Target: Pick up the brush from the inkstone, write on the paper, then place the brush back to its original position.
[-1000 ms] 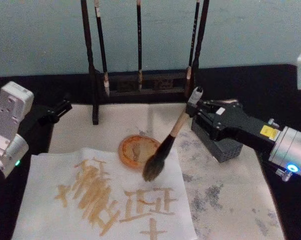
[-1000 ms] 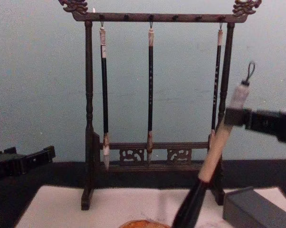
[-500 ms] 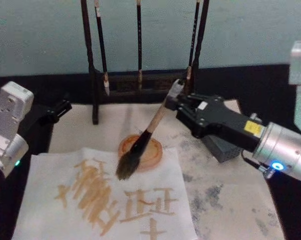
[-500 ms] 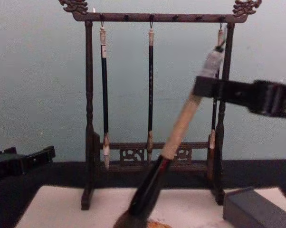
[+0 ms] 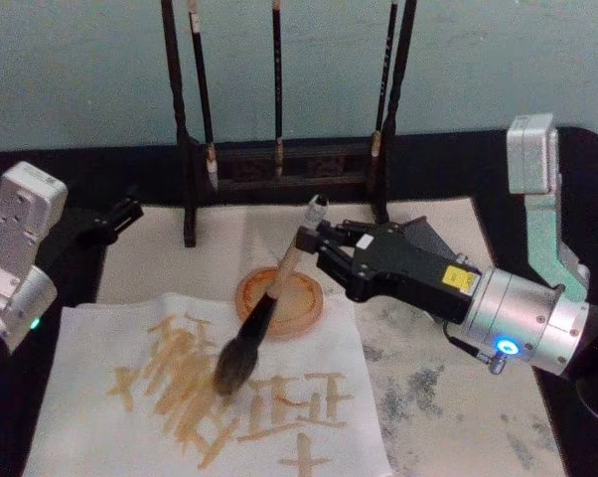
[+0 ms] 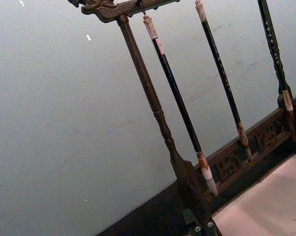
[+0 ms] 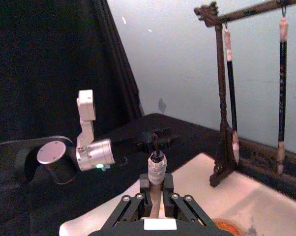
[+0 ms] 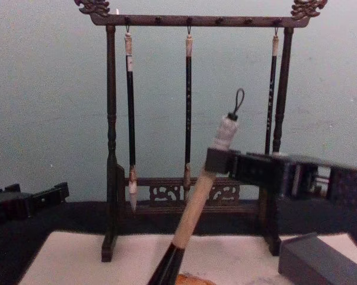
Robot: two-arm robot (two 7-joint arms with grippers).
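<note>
My right gripper (image 5: pixel 311 241) is shut on the upper handle of the brush (image 5: pixel 276 286), just below its white end cap (image 8: pixel 226 132). The brush slants down to the left, and its bushy bristles (image 5: pixel 233 366) touch a white sheet (image 5: pixel 90 338) marked with tan strokes. That sheet lies on the front left of the larger off-white paper (image 5: pixel 458 397). The dark grey inkstone (image 8: pixel 318 261) sits at the right, mostly behind my right arm in the head view. In the right wrist view the right gripper (image 7: pixel 156 186) clamps the handle. My left gripper (image 5: pixel 120 215) is parked at the far left.
A dark wooden rack (image 8: pixel 190 21) stands at the back with three thin black-handled brushes (image 8: pixel 188 113) hanging from it. An orange round dish (image 5: pixel 301 298) sits on the paper just behind the brush's ferrule. Grey stains mark the paper's right half.
My right gripper has swung left and toward me with the brush. The bristles went from beside the orange dish to the white sheet in front of it. The left arm is still.
</note>
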